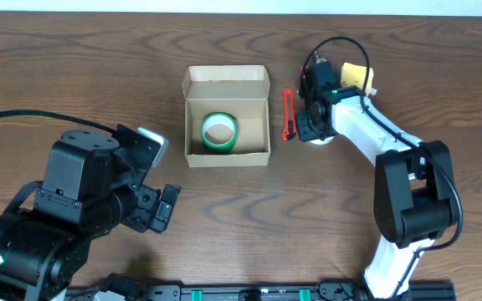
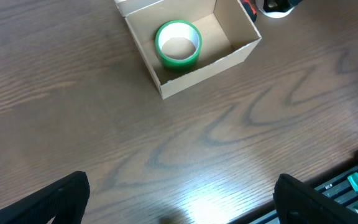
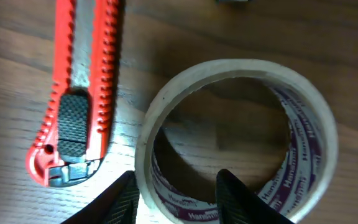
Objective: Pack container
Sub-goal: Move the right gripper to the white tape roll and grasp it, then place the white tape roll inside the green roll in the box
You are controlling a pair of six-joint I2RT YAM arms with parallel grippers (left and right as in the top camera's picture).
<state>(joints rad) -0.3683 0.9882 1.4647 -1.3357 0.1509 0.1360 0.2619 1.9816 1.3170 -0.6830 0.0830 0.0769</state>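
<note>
My right pincer (image 3: 174, 196) is part-spread, one finger outside and one inside the pale tape roll (image 3: 309, 124), beside the red utility knife (image 3: 82, 93) on the bench (image 1: 74, 75). Left of them sits the open cardboard box (image 1: 227, 157), holding a green tape roll (image 1: 219, 144). My left pincer (image 2: 179, 193) hangs wide on its near side.

Left arm (image 1: 74, 180) black, boxy — right arm (image 1: 366, 125) white shells, black joints, looped cable, black-fingered right hand (image 3: 176, 190)
</note>
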